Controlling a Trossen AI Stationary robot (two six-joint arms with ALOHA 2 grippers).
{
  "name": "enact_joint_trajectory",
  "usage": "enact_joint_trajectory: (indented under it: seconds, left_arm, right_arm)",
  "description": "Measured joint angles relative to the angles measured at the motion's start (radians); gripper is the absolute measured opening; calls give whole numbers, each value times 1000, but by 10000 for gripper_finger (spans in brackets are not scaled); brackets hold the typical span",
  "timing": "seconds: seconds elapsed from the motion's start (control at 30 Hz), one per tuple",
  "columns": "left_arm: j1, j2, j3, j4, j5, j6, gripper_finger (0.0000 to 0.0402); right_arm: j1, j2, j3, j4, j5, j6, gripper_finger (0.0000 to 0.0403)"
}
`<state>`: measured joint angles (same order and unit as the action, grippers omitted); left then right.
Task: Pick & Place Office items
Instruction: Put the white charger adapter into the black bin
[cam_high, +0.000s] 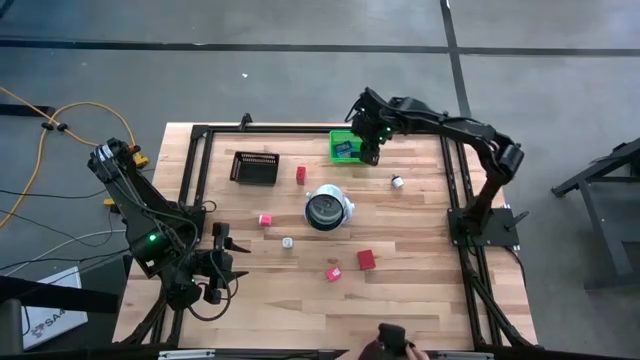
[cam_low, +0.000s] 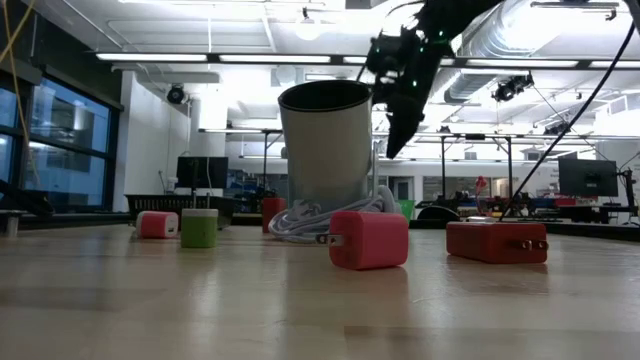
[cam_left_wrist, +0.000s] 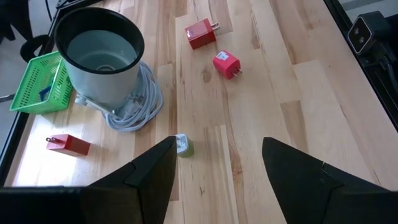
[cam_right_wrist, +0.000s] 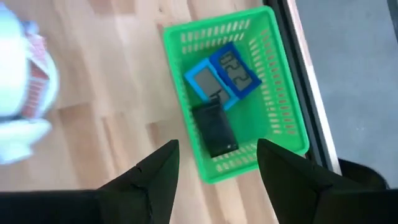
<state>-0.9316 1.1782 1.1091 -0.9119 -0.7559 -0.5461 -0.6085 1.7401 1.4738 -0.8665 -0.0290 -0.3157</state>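
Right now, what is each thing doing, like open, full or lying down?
Green basket: holds two blue flat pieces and a black one.
Black mesh tray: looks empty.
Grey cup: upright, white cable coiled at its base.
Red charger: lying flat.
Left tool: open, nothing held.
Right tool: open over the basket, nothing held.

Even, bright light falls from ceiling strip lamps (cam_low: 200, 57), which glare white in the low view. Shadows on the wooden surface (cam_high: 420, 230) are soft and short. The near surface in the low view is blurred. Beside the right pincer (cam_right_wrist: 214, 163), a white object (cam_right_wrist: 18, 81) is smeared and overexposed.
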Motion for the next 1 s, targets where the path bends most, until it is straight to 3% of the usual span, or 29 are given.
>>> enact_joint_trajectory:
  seconds: [0.57,0.9,1.0]
  left_arm:
    - [0,0,0,0,0,0,227]
    - [0,0,0,0,0,0,227]
    - [0,0,0,0,0,0,227]
  right_arm:
    - [167,-80,0,-318,50,461,203]
    - [259,-91,-5,-387,114,662,203]
    - [294,-126,-69,-364,130,708,203]
